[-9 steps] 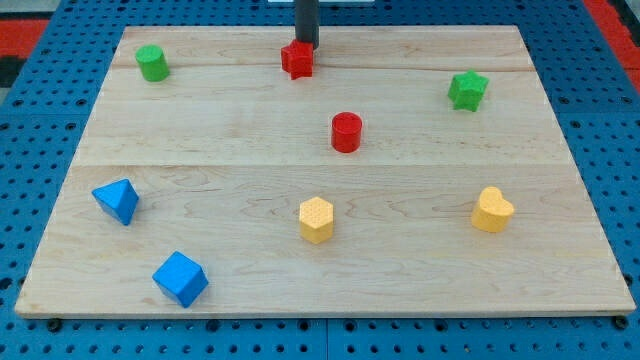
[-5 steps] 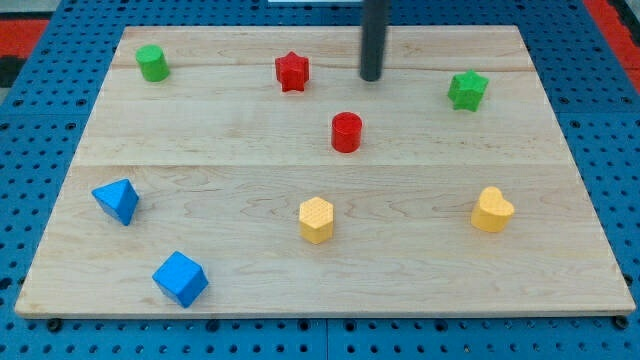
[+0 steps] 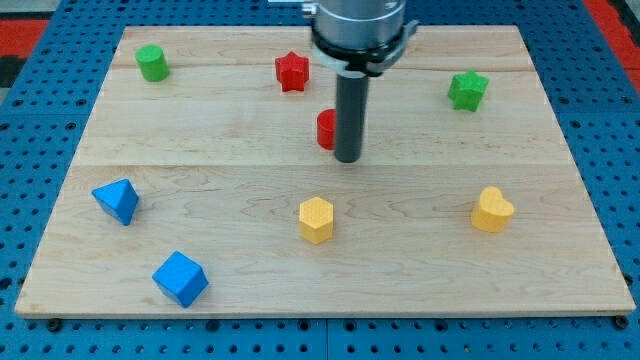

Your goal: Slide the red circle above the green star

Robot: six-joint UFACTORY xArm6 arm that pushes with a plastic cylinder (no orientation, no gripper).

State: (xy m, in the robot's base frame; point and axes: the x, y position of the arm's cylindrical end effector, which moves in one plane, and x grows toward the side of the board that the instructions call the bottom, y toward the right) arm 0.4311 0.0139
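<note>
The red circle (image 3: pixel 326 129) stands near the middle of the wooden board (image 3: pixel 200 150), partly hidden behind my rod. My tip (image 3: pixel 347 158) rests on the board just below and to the right of the red circle, touching or nearly touching it. The green star (image 3: pixel 467 90) sits at the view's upper right, well to the right of the red circle and my tip.
A red star (image 3: pixel 292 72) lies above the red circle. A green cylinder (image 3: pixel 152 63) is at upper left. A yellow hexagon (image 3: pixel 316 219) and a yellow heart (image 3: pixel 492 210) lie lower down. Two blue blocks (image 3: pixel 116 200) (image 3: pixel 180 278) sit at lower left.
My rod moved from beside the red star rightward, then down to the red circle's lower right. The red circle has shifted a little to the left and up.
</note>
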